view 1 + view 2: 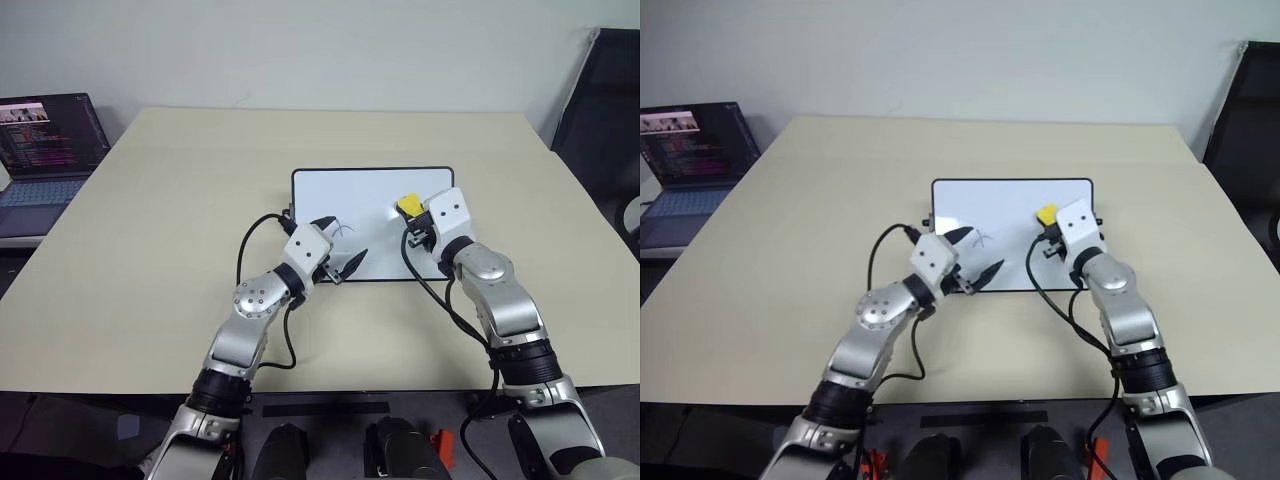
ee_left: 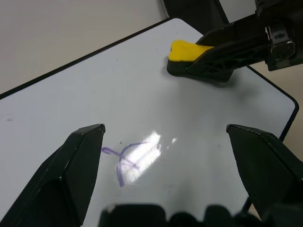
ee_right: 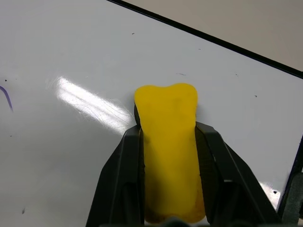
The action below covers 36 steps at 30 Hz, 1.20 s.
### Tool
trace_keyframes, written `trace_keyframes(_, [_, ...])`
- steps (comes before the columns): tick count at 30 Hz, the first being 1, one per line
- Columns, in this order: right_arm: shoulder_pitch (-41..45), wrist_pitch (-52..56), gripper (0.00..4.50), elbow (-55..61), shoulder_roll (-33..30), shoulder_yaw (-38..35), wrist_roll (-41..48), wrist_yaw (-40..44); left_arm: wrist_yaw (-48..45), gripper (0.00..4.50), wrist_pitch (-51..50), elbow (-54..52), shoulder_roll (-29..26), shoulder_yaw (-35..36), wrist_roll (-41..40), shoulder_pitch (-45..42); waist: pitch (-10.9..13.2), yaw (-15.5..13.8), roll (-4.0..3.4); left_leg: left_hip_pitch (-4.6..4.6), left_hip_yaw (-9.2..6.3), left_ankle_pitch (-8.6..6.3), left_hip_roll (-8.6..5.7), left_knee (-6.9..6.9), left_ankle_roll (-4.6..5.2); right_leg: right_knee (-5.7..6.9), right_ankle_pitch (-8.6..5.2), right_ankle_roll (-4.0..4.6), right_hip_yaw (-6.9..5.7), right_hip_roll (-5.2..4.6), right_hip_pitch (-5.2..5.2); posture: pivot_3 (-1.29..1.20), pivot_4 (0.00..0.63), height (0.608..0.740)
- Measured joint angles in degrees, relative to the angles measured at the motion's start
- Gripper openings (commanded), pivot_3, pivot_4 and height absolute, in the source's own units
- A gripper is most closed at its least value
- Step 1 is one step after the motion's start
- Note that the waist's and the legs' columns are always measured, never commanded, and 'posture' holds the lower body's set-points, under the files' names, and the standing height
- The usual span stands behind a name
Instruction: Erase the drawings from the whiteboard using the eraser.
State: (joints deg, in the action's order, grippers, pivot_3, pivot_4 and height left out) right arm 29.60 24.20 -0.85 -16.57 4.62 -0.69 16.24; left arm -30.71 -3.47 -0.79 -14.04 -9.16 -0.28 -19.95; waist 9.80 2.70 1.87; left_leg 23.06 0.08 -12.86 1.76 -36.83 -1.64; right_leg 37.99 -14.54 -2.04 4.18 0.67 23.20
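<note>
**Eraser pinched over whiteboard, one pen mark beside the other hand**

A small whiteboard (image 1: 372, 200) with a thin black frame lies flat near the middle of a pale beige surface (image 1: 150, 250), its long side running left to right; the right hand (image 3: 169, 142) is pinched on the bright yellow eraser (image 3: 168, 142), one black finger (image 3: 124, 175) pressed against each flank of the block, the yellow end standing out past the fingertips; in the left wrist view the eraser's dark underside sits on the white face of the board, toward the board's right half and near its far edge; the left hand (image 1: 338, 245) is spread wide, its two black fingers (image 2: 75, 165) well apart and pinching nothing, poised at the board's near-left part; between those fingers the drawings (image 2: 125, 158) show as a thin purple, x-like squiggle on the white face, partly washed out by a bright glare; the squiggle lies well apart from the eraser, to its left; a stroke of the same ink shows at the edge of the right wrist view; an open laptop (image 1: 45, 150) with a lit screen stands off the surface's far-left corner, well apart from the board.
</note>
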Motion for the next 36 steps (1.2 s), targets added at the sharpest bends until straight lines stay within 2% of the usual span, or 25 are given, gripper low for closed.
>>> trace_keyframes(6, [-3.0,-1.1,1.09,3.5,3.3,-1.6,5.3,2.6,1.5,4.50,-3.2,-8.2,-1.5,0.8,-0.1,8.2,0.0,0.2,-0.04,0.05,0.01,0.00,0.05,0.19,0.00,-0.05,-0.04,0.05,0.02,0.00,0.12,0.00,0.150,0.740])
trace_keyframes(14, [-4.2,-9.5,1.09,5.6,3.2,2.2,4.9,6.5,7.7,4.50,-7.5,-14.7,1.2,2.9,-0.8,18.4,0.1,0.4,-0.02,-0.01,-0.01,0.00,0.11,0.25,0.00,-0.04,-0.08,0.12,-0.02,0.00,0.12,0.00,0.150,0.740])
trace_keyframes(19, [-0.1,-13.0,1.09,-3.6,5.1,4.6,1.5,5.2,10.3,4.50,-8.3,-14.7,2.3,5.6,-1.9,19.0,0.1,0.5,-0.02,-0.03,0.04,0.00,0.07,0.22,0.00,-0.02,-0.08,0.14,-0.01,0.01,0.11,0.00,0.150,0.740])
trace_keyframes(27, [9.2,-18.2,1.09,-17.1,9.1,8.7,-5.1,2.2,10.4,4.50,-8.6,-14.5,2.6,5.7,-2.6,18.5,0.1,0.4,0.00,-0.02,0.02,-0.01,0.06,0.54,0.00,-0.12,-0.13,0.22,-0.04,0.00,0.17,0.00,0.150,0.740])
trace_keyframes(32, [9.8,-20.1,1.09,-19.4,8.5,11.4,-7.3,4.9,10.3,4.50,-8.7,-14.5,2.4,5.5,-2.7,18.4,0.1,0.4,0.02,-0.09,0.04,-0.01,0.06,0.62,0.00,-0.13,-0.14,0.21,-0.03,-0.05,0.15,0.00,0.150,0.740])
trace_keyframes(36, [7.0,-20.0,1.09,-17.8,8.2,13.8,-7.3,8.5,10.2,4.50,-8.9,-14.5,2.3,5.5,-2.7,18.0,0.1,0.5,0.02,-0.18,0.02,0.00,0.08,0.61,0.00,-0.05,-0.15,0.22,-0.03,0.00,0.12,0.00,0.150,0.740])
